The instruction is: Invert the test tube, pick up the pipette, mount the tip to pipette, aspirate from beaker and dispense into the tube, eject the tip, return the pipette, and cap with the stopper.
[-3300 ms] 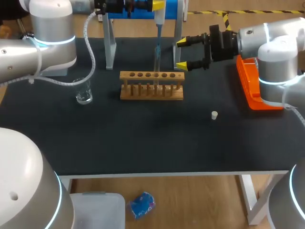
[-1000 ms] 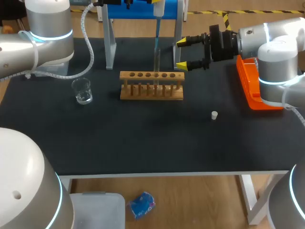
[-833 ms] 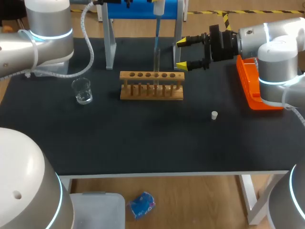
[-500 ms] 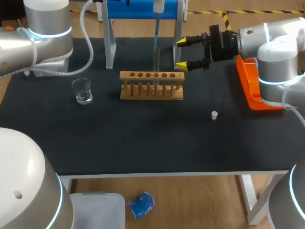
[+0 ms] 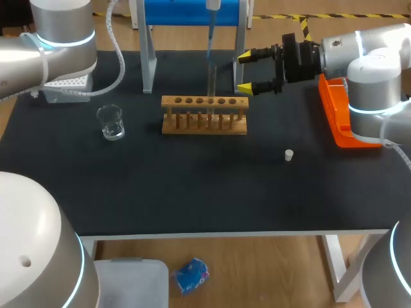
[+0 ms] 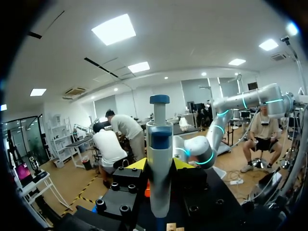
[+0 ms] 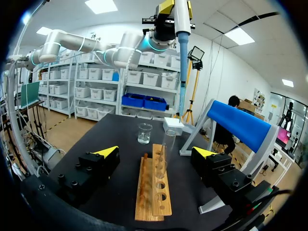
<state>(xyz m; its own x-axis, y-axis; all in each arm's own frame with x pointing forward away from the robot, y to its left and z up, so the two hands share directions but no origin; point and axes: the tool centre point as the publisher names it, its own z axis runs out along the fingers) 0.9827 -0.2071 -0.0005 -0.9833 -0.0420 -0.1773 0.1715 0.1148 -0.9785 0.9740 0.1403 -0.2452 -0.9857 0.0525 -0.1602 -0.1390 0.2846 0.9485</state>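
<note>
**Pipette held over the test tube in the rack**

The left pincer (image 6: 159,165) is pinching the pipette (image 6: 159,142). Its yellow tips press against the white body from both sides, below the blue button on top. In the head view only the pipette's lower end shows, at the top middle of the frame. Its thin blue shaft hangs straight down toward the test tube (image 5: 210,86). The test tube stands upright in a hole of the wooden rack (image 5: 204,123), a little above the frame's centre. I cannot tell whether the shaft's end is inside the tube's mouth or just over it.

The right arm (image 5: 366,58) comes in from the upper right. The right pincer (image 5: 244,72) is spread wide and lies level, near the rack's right end, touching neither rack nor tube. In the right wrist view the tube and rack stand ahead of its open fingers, with the beaker (image 7: 144,133) beyond them.

On the black desk (image 5: 192,192) the beaker sits left of the rack, apart from it. The small white stopper (image 5: 289,154) lies to the lower right of the rack, well apart. An orange tray (image 5: 335,119) rests at the right edge. A blue stand (image 5: 180,11) rises at the top middle, behind the rack. A white box (image 5: 64,88) sits at the upper left under the left arm (image 5: 58,38).
</note>
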